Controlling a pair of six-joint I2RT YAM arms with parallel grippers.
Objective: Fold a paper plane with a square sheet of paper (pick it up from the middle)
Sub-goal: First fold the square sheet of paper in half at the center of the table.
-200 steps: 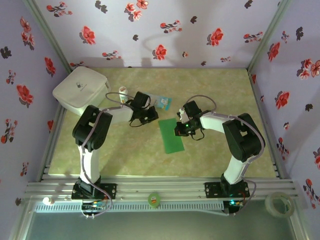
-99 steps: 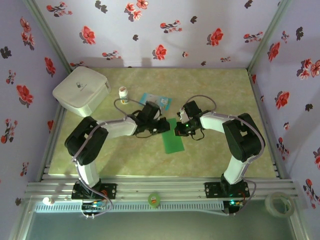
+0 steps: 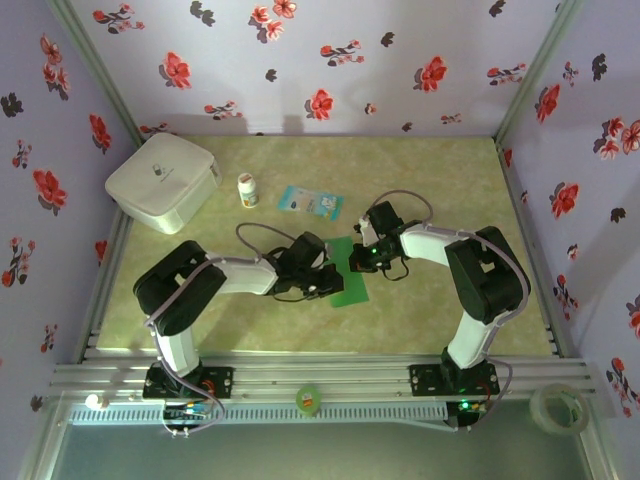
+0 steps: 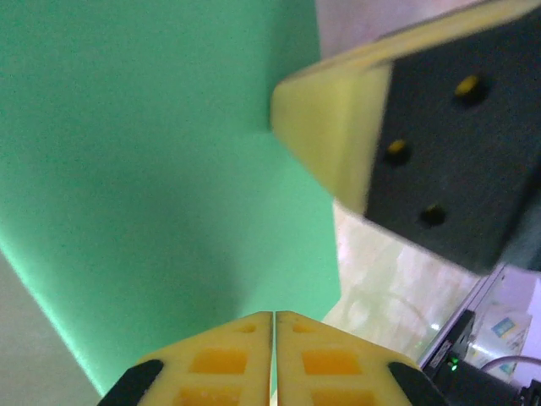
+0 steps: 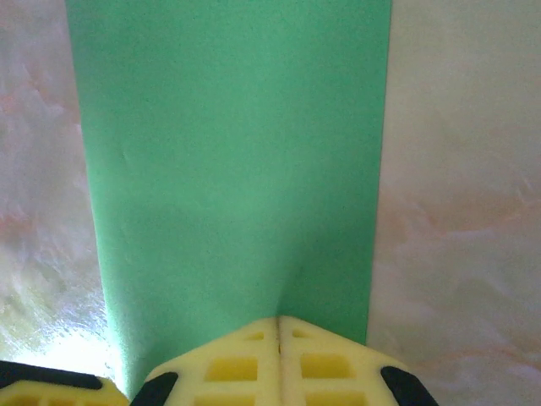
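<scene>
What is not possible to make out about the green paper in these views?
- Top view: both the left end effector and right end effector cover part of the green paper; creases too small.
- Left wrist view: paper cut off at top and left edges; the blurred right end effector hides part of its edge.
- Right wrist view: paper's far end cut off at top; whether the shut fingertips pinch it is hidden.

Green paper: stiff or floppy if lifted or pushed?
Probably floppy: the green paper lies thin and flat, puckering slightly at the right gripper. Likely very light, so a push may slide it across the smooth table.
</scene>
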